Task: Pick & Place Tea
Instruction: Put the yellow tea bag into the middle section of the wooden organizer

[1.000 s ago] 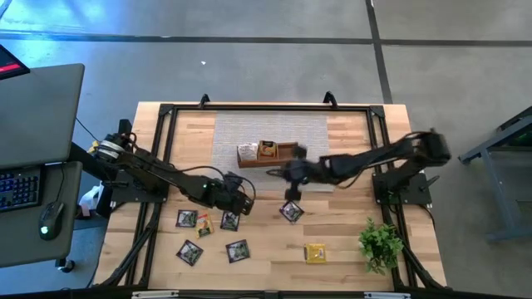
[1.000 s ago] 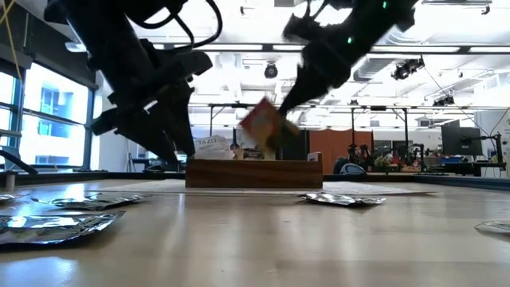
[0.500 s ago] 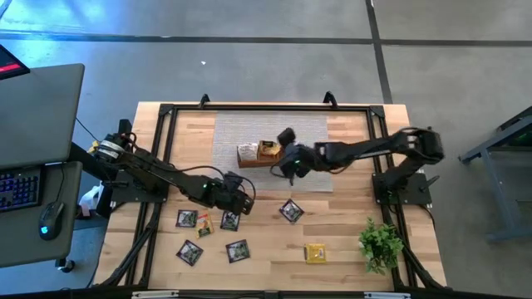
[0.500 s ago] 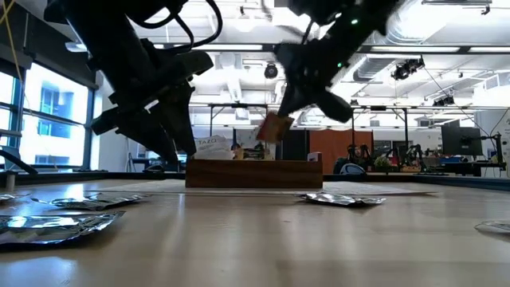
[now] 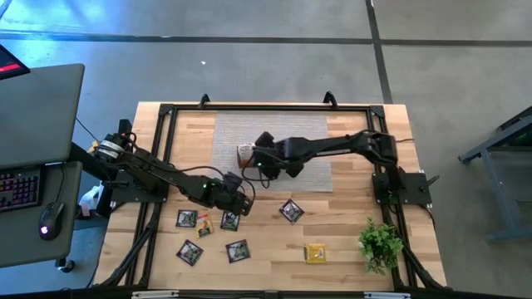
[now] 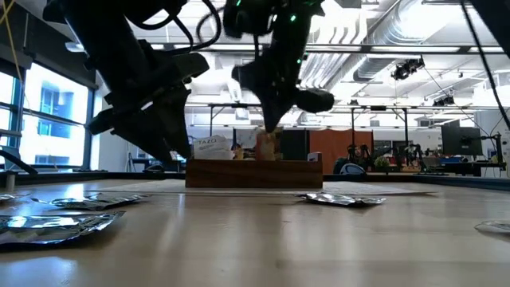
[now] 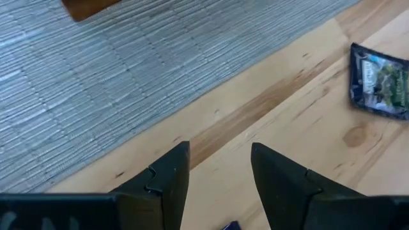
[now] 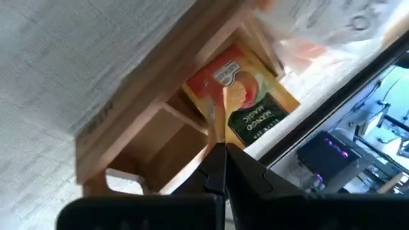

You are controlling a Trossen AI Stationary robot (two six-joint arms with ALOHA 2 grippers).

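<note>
Change: turned and moved back a little from over the wooden tray's front side within the last second; now hanging over its compartments.
Meaning for the task: transport looks all but done; likely next, a short lowering and a release into a compartment.
Right gripper: fingers pressed together, pinching the orange-and-green sachet by one edge.
Sachet location: just above the tray's middle compartment in the right wrist view; in the low view, showing right above the tray's front wall, whether touching cannot be told.
Sachet pointing: hanging on edge, free end aimed down into the tray.
Long axis: near square, so hardly any; flat face running roughly along the gripper's reach.
Left gripper: fingers spread, empty, hovering low over bare wood just beside the grey mat.
Remaining sachets: loose on the table's near half, one dark sachet close to the left gripper.
</note>
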